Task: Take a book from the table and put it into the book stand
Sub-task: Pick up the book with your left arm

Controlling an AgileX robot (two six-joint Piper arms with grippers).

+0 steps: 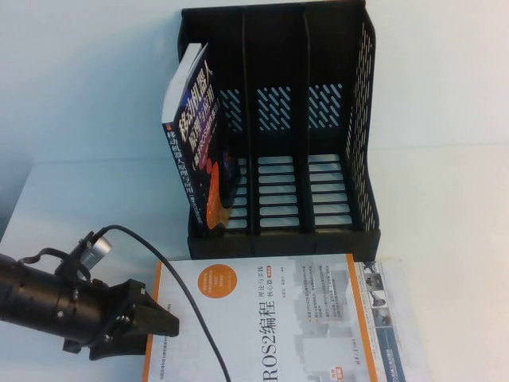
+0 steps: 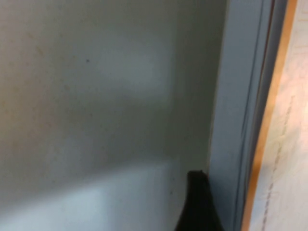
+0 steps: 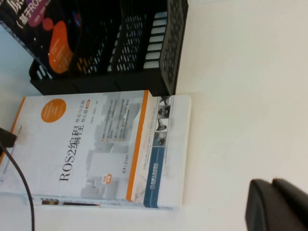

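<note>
Here, low in the lower left of the high view, my left gripper sits at the left edge of the white book, which lies flat on the desk just in front of the book stand with its cover up. I cannot tell whether the jaws at that edge are released or clenched on the cover. In the left wrist view one dark fingertip shows against the book's pale edge, with the orange border of the cover running alongside. A black cable loops from my left wrist across the white book's cover. The book stand fills the upper middle of the high view, black, with three slots; a dark book leans tilted in the leftmost slot, and the other two slots hold nothing that I can see. My right gripper does not appear in the high view; in the right wrist view only a dark part of it shows in the lower right corner, above bare desk well apart from the white book, and those jaws are closed.
</note>
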